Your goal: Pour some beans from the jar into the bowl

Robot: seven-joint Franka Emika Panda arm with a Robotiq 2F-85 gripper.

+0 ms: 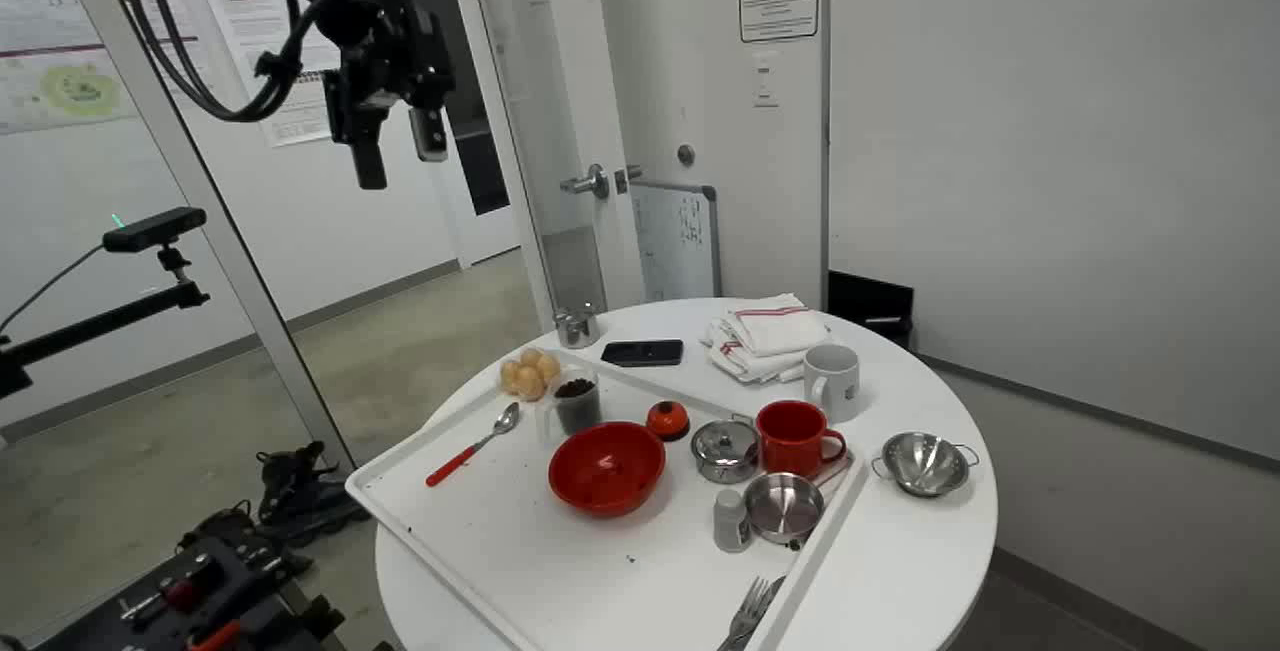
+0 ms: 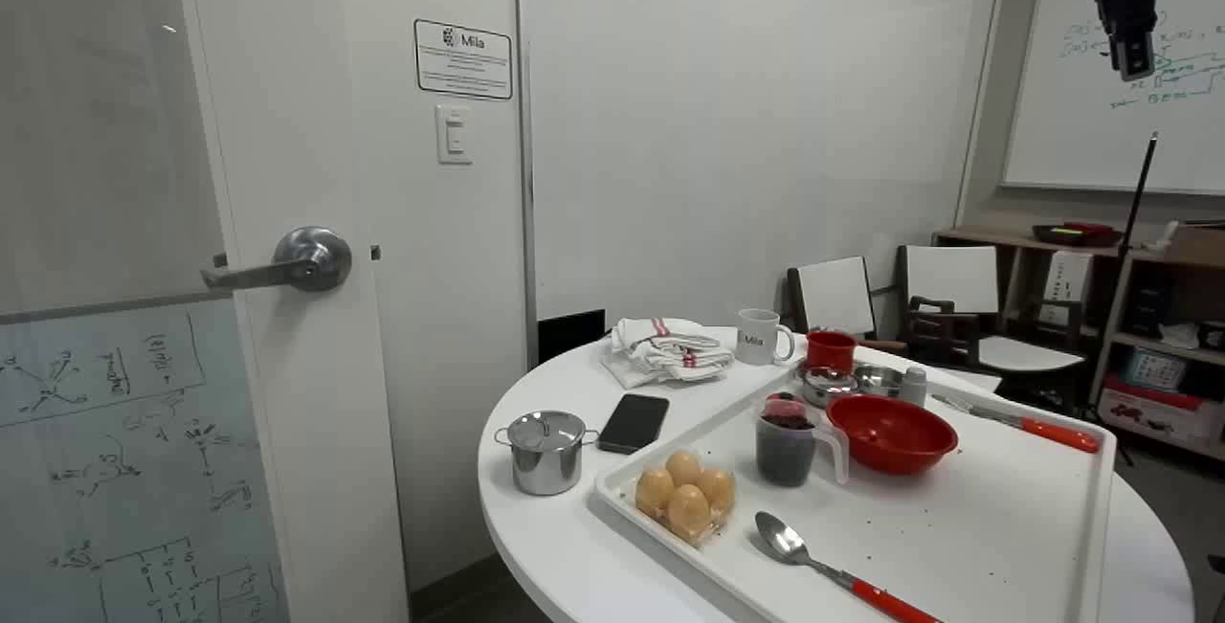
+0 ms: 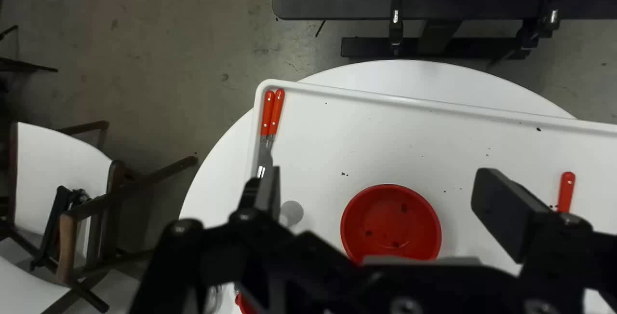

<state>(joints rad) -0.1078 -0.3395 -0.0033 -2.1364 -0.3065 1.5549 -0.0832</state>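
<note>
One red bowl point(image 1: 607, 491) sits on the tray point(image 1: 490, 541), which lies on the worktop point(image 1: 930, 571); at least three dark specks point(image 3: 404, 208) show inside the bowl. One pincer point(image 1: 400, 159) hangs well above the level of the bowl, its two fingers spread wide apart. One jar point(image 2: 785, 458), upright and holding dark beans point(image 1: 574, 388), stands just beside the bowl; whether the two touch, I cannot tell. Past the jar from the bowl sit four eggs point(image 2: 689, 511). One spoon point(image 2: 844, 580) lies near the bowl, and across the bowl from it are two utensils point(image 3: 268, 114), at least one a fork point(image 1: 750, 607), plus one shaker point(image 1: 731, 521), one pan point(image 1: 783, 509), one red mug point(image 1: 790, 441) and one lidded pot point(image 1: 725, 456). Farther from the bowl, off the tray, stand a second lidded pot point(image 2: 546, 456), one white mug point(image 2: 756, 338) and one colander point(image 1: 926, 466), with one phone point(image 2: 634, 422) and a pile of towels point(image 1: 770, 336) that overlap too much to count.
</note>
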